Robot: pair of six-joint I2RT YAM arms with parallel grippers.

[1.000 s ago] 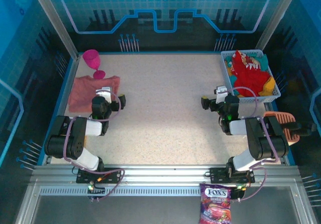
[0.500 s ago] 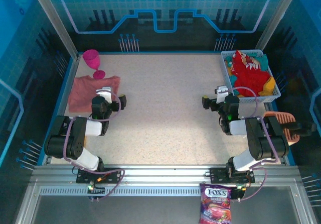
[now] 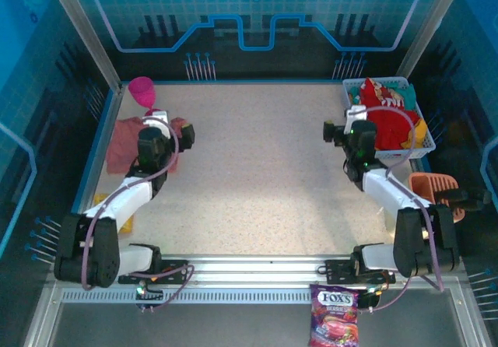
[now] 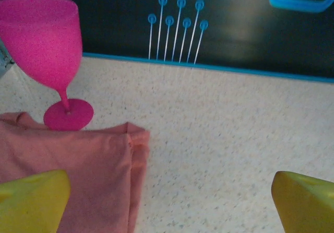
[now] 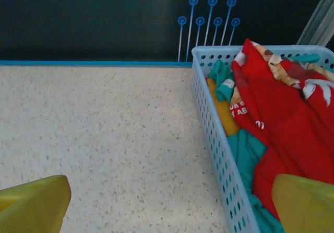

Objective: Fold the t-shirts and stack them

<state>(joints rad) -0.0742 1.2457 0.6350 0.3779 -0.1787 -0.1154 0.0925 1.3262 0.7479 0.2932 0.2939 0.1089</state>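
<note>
Goblet (image 4: 44, 39) stands beside pink shirt (image 4: 78, 175), basket (image 5: 219, 154) walls in red shirt (image 5: 282, 118); left pincer (image 4: 169, 201), right pincer (image 5: 168, 204) spread.

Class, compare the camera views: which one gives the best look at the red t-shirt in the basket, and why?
The right wrist view: the red t-shirt lies close up, heaped in the pale blue basket over teal and yellow cloth, white lettering visible. The top external view shows the shirt small, at the table's far right corner.

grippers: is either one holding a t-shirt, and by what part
Nothing is held. Left gripper open at the pink t-shirt's edge, right gripper open by the basket.
</note>
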